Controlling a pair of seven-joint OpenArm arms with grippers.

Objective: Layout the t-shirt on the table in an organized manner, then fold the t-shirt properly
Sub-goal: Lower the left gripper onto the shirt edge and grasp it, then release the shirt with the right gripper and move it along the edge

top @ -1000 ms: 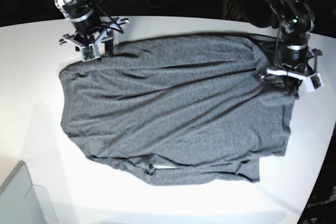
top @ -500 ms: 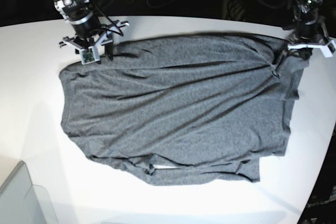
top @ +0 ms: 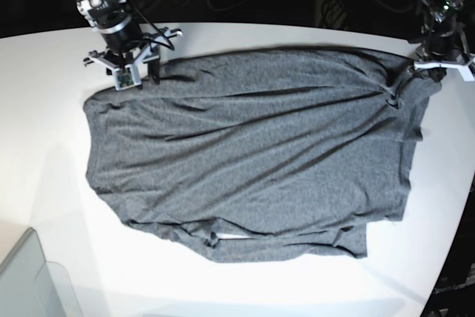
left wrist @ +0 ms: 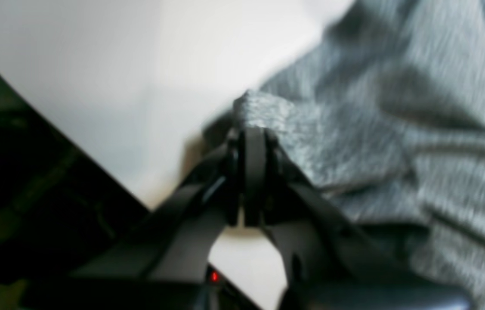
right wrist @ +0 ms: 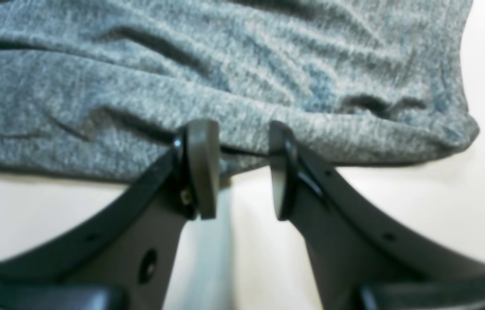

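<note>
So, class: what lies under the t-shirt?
The white table shows bare all round the t-shirt, which lies spread on it. Whatever sits directly beneath the cloth is covered and cannot be seen.

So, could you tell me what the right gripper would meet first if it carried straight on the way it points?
Most likely the t-shirt: its edge lies just ahead of the right gripper, whose open fingers already reach it, over the table.
</note>
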